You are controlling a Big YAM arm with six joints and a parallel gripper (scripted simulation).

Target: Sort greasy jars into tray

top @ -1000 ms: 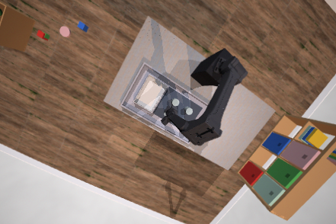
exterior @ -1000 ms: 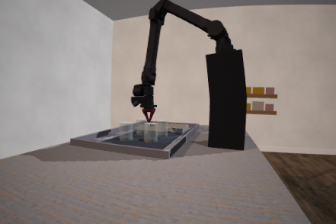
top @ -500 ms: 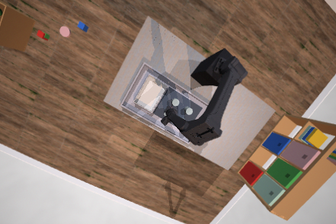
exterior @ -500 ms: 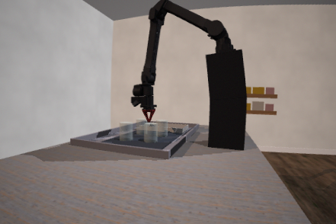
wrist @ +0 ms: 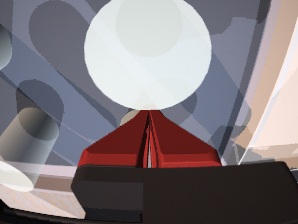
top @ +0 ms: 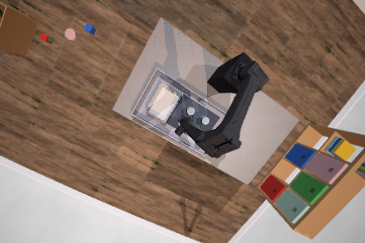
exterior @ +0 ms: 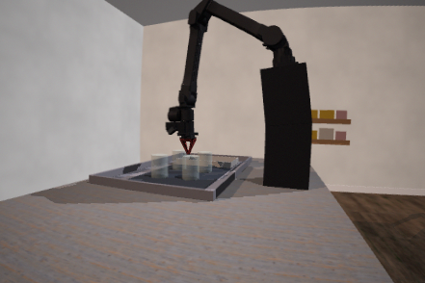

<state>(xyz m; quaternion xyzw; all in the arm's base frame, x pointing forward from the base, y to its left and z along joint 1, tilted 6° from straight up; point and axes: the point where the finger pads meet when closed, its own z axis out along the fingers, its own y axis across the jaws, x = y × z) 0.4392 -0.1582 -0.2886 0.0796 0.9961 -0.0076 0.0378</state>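
Note:
Four pale glass jars stand upright on the dark mat (top: 178, 108) (exterior: 208, 182). In the exterior view, one jar (exterior: 159, 167) is at the left, one jar (exterior: 191, 169) in front, one jar (exterior: 205, 163) at the right, and another is partly hidden behind. From above, two jars show, one (top: 190, 111) nearer the tray and one (top: 205, 121) farther; the arm hides the others. The light tray (top: 163, 102) beside the mat looks bare. My gripper (exterior: 188, 153) (wrist: 149, 111) is shut and empty, tips down, just above jar height. In the wrist view its tips meet the edge of a large jar (wrist: 148, 65); contact cannot be told.
A low grey rim (exterior: 149, 188) surrounds mat and tray. In the wrist view, another jar (wrist: 32, 137) is at lower left and part of one (wrist: 4, 47) at the left edge. The arm's black pedestal (exterior: 286, 127) stands on the table beyond the rim.

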